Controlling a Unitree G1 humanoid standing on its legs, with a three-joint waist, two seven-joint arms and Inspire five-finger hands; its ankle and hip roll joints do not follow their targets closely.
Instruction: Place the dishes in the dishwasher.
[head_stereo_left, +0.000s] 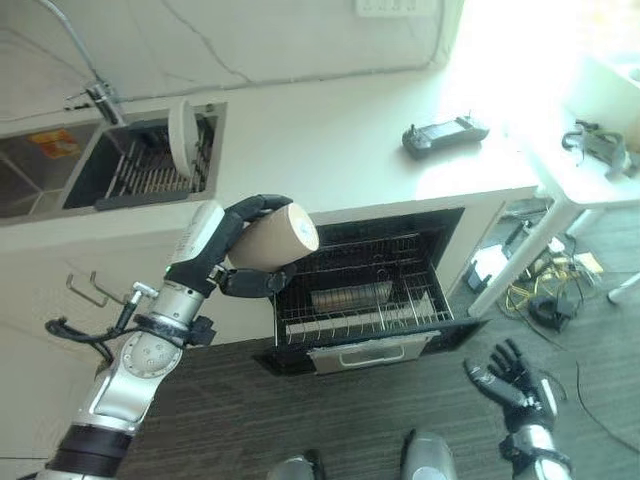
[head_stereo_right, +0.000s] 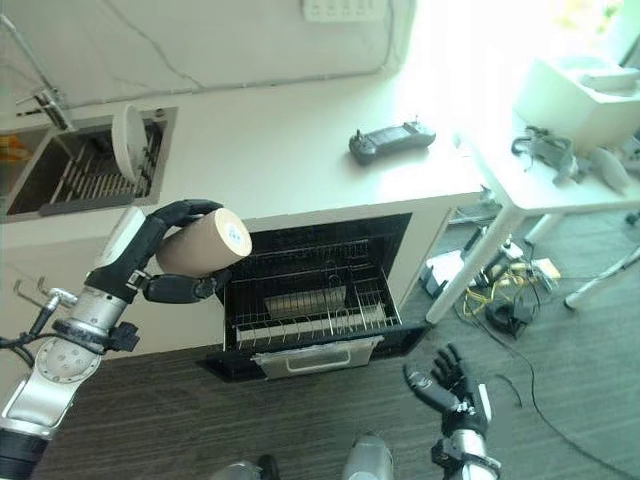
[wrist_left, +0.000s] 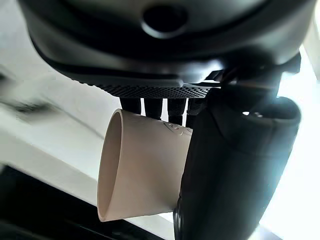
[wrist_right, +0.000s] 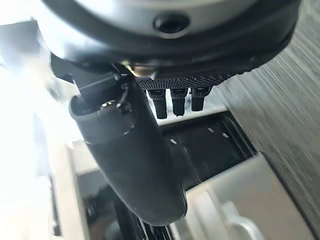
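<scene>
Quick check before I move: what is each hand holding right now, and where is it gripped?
The left hand holds a beige cup on its side, fingers and thumb round its wall. The right hand is open, empty.

Kitchen, likely test or demo setup rather than lived-in home. White table (head_stereo_left: 330, 150) runs along wall, with sunken sink (head_stereo_left: 140, 165) at one end; faucet (head_stereo_left: 100, 100) above it, plate (head_stereo_left: 183, 133) upright in sink rack. Under table, dishwasher (head_stereo_left: 370, 290) open, wire rack (head_stereo_left: 360, 305) pulled out. Handheld controller (head_stereo_left: 445, 133) lies on table. Beside it, white side desk (head_stereo_right: 570, 185) carries gear, with tangle of cables (head_stereo_left: 540, 290) on dark wood-look floor (head_stereo_left: 230, 420) beneath. Wall outlet (head_stereo_right: 345, 8) above table.
</scene>
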